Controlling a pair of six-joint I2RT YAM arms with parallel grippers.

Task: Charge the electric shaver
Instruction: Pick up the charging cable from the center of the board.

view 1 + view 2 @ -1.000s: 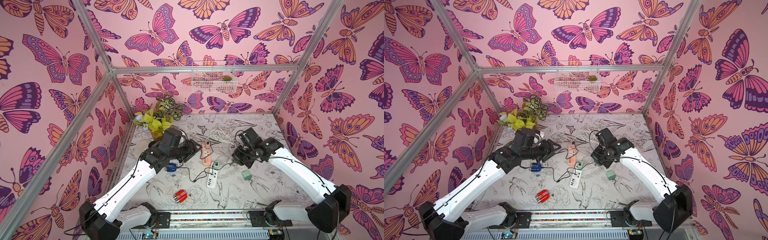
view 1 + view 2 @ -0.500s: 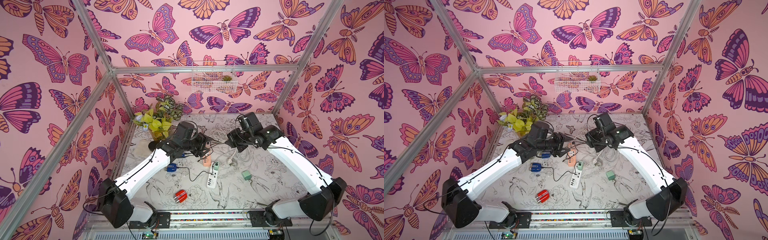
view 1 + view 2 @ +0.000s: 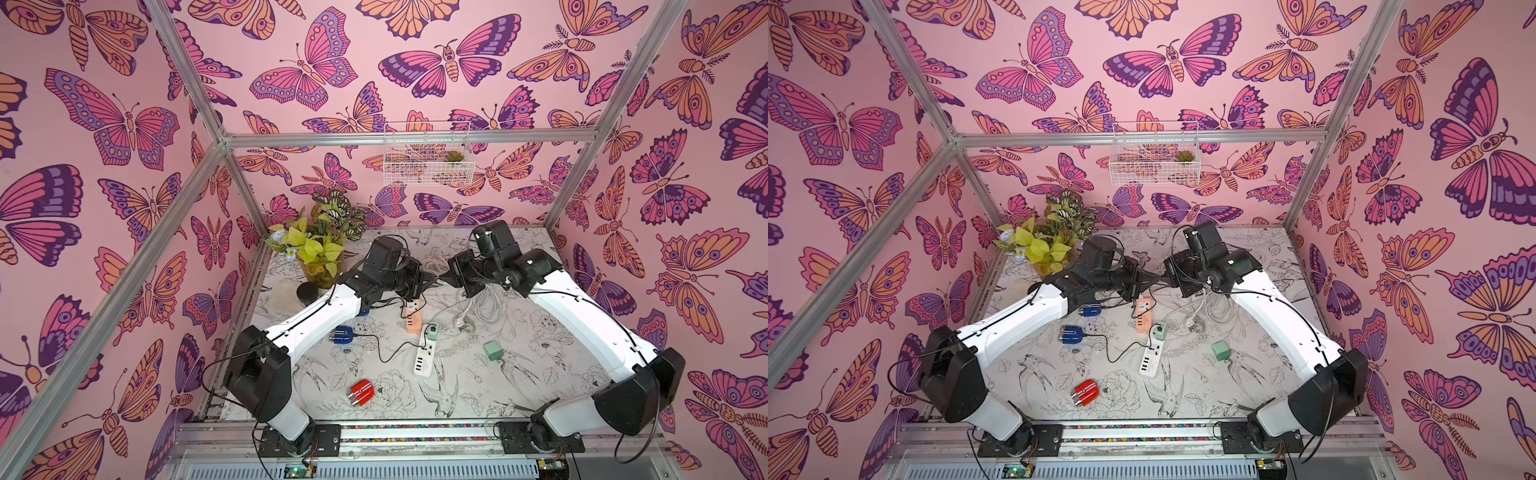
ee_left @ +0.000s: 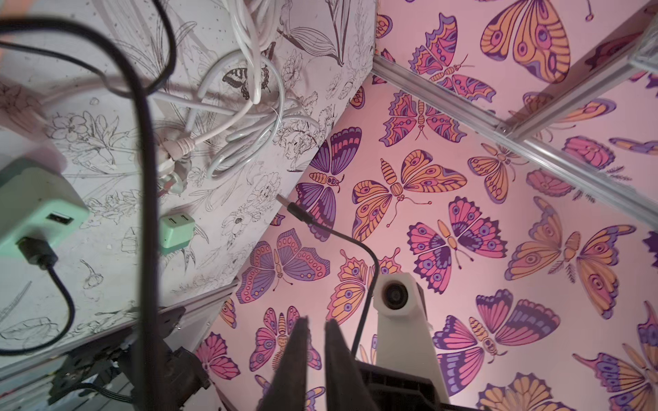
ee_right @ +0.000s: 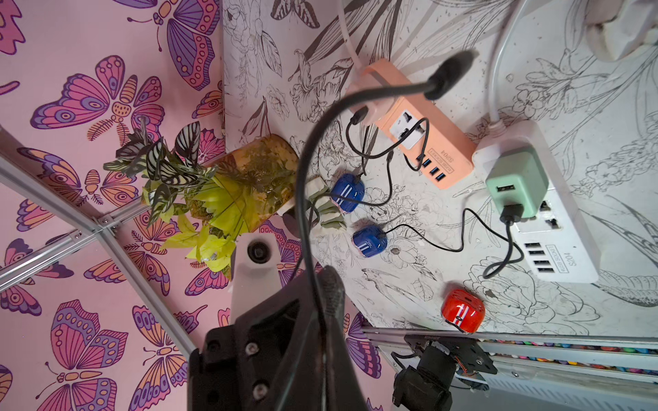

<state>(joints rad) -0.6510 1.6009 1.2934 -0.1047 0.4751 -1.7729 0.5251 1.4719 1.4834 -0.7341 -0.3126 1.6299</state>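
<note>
The right pincer [image 5: 325, 284] is pinching a thin black cable [image 5: 301, 199] tight, up in the air over the back part of the table with the flower drawings [image 3: 478, 399]. The cable's plug end [image 4: 293, 210] is sticking out free and touching nothing.

The left pincer [image 4: 318, 325] is hanging right in front of the right one, almost tip to tip. Its two dark fingers [image 4: 297, 356] are squeezed close together. Nothing is showing between them, and the cable is running just beside them, not inside.

The little round red shaver with white stripes [image 3: 361, 392] is lying all alone near the front of the table, well apart from both pincers.

One small blue shaver [image 5: 370, 240] and another blue one [image 5: 347, 192] are lying near the middle, each with a black wire coming out. A mint green charger block [image 5: 516, 181] is sitting plugged into the long white power strip [image 5: 555, 249], with the peach power strip [image 5: 427, 142] just beside it.
</note>
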